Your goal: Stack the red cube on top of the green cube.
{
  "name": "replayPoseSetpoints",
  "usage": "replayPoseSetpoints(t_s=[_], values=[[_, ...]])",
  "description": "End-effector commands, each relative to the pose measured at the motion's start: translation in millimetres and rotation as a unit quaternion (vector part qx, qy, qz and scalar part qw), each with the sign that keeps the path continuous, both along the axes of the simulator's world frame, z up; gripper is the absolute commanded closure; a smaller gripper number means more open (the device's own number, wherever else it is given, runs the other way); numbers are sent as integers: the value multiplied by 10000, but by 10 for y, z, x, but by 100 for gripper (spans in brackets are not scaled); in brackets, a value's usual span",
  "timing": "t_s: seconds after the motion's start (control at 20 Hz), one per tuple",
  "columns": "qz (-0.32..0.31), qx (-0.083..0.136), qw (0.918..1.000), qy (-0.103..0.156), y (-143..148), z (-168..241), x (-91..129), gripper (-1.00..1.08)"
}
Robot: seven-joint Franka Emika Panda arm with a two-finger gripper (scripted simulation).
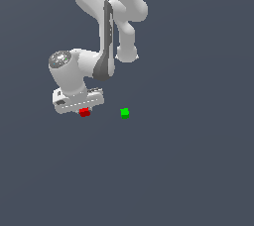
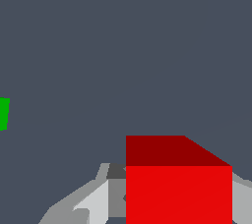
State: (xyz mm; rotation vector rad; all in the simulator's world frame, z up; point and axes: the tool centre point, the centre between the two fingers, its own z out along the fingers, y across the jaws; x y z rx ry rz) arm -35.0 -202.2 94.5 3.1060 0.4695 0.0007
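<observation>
Just one red cube [image 1: 84,112] in the clenched pincer [image 1: 83,111], one green cube [image 1: 124,113] apart.

Setting: simulated test scene, not a real room. Evidence: uniform flat slate-grey ground [image 1: 198,170] fills both views with no walls, furniture, texture or horizon. White arm [image 1: 94,2] is smoothly shaded, without cables. Red cube [image 1: 84,112] and green cube [image 1: 124,113] are flat, saturated, untextured blocks with hard polygon edges.
</observation>
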Motion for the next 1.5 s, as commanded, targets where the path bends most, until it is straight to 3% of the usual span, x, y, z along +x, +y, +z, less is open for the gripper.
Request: replayPoseSetpoints(t_s=[0.0,0.45,0.7,0.95,1.45], values=[[1,1,10000,2,1,132,-1,108],[1,0,10000,-2,11,235,6,108],[1,0,10000,-2,157,192,-23,108],[4,0,10000,-1,488,96,-85,108],[4,2,10000,0,1443,-186,-249,108]])
